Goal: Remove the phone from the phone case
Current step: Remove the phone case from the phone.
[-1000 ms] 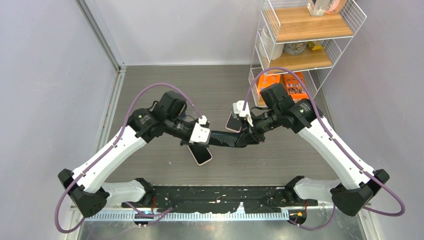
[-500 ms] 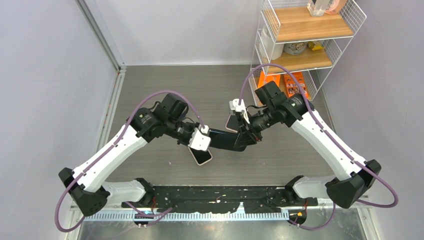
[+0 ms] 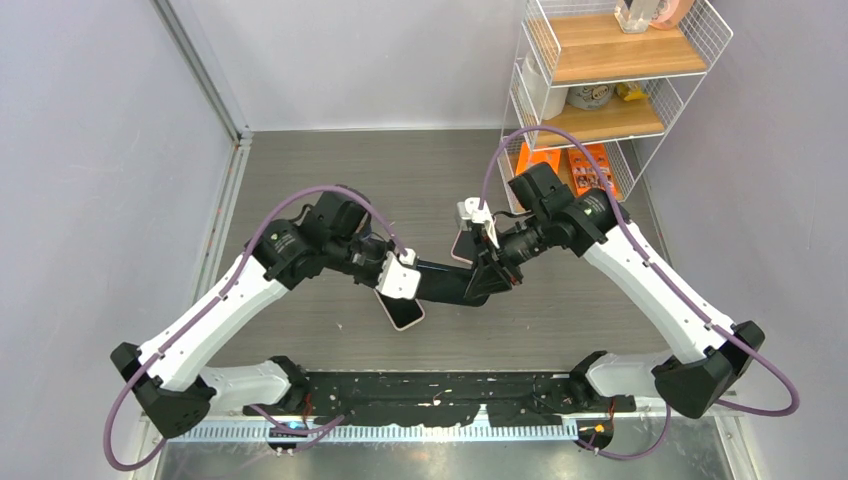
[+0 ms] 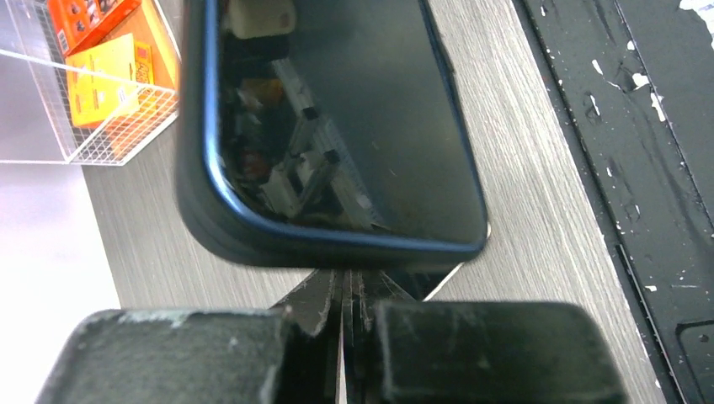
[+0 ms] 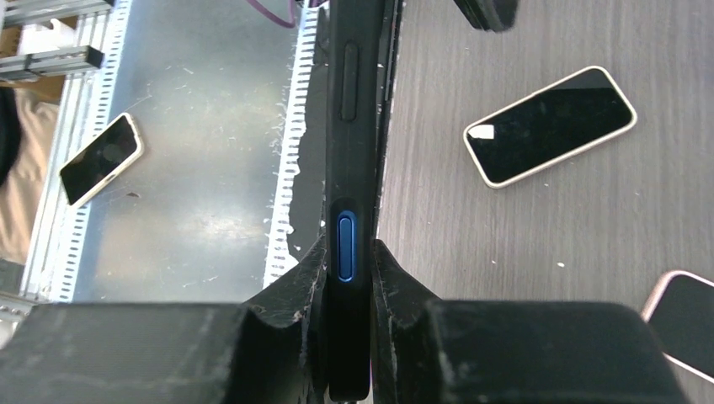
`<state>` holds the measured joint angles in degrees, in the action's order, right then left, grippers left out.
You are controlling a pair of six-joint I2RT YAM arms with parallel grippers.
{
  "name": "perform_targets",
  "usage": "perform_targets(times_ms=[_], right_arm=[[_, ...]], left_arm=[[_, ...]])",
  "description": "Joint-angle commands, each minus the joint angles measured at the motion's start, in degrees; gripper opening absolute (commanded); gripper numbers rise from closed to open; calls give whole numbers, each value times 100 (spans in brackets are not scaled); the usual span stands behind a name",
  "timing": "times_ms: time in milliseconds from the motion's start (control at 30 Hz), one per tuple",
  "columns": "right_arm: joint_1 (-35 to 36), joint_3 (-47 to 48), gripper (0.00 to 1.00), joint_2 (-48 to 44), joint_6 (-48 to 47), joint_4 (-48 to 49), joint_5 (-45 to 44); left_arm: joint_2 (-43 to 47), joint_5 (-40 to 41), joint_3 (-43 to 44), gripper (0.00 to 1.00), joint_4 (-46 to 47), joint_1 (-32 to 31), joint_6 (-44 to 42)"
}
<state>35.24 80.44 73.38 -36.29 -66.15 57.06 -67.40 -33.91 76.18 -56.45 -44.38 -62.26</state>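
Bases of the two arms sit on a black rail (image 3: 430, 395) at the near edge of the grey surface (image 3: 330, 180). Just on the near side of the left gripper (image 4: 345, 282), a white-rimmed phone (image 3: 403, 311) lies flat, screen up.

Both arms meet above mid-surface. The phone (image 3: 445, 283) is held off the surface between them, seated in its dark phone case (image 4: 202, 210). The left fingers are pressed fully together at the end of the phone that faces them, their tips tucked behind the case. Whether they catch any lip of it cannot be told. The right gripper (image 5: 347, 252) is clamped across the cased phone's two faces, one finger on each side, with a blue side button (image 5: 347, 240) showing between them.

Just beyond the right fingers a pink-rimmed phone (image 3: 462, 243) lies on the surface. Farther back, to the right of the right fingers, stands a wire shelf (image 3: 610, 55) with orange boxes (image 3: 570, 165) on its lowest level.
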Motion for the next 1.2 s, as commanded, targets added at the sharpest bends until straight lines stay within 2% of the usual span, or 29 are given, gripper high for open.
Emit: perform_targets(times_ms=[0,100,167,233,367,533,667,833,1033,1167], right_arm=[[8,247,5,-470,216,409,-195],[7,179,5,-636,289,569,-559],[14,118,5,-715,343,669,-784],[17,71,5,-766,385,751,-907],[16,84,5,-745,422,783,-780],[13,337,5,-523,394,611,-442],[17,422,5,-444,403,602,-342],[17,410,5,-417,397,595,-319],[13,325,5,-402,385,637,-318],[8,328,5,-389,386,647,-318]], left_arm=[[422,153,-194,8,19,187,322],[628,-70,-258,27,-35,469,474],[769,-377,-248,54,-121,700,591],[895,-697,-245,71,-141,858,803],[1042,-1336,-312,80,34,901,1443],[1006,-1947,-645,80,955,880,2603],[922,-2258,-946,71,1647,816,3341],[880,-2343,-1234,56,2193,712,3803],[849,-2402,-1388,55,2667,669,4252],[864,-2408,-1523,50,3011,658,4556]])
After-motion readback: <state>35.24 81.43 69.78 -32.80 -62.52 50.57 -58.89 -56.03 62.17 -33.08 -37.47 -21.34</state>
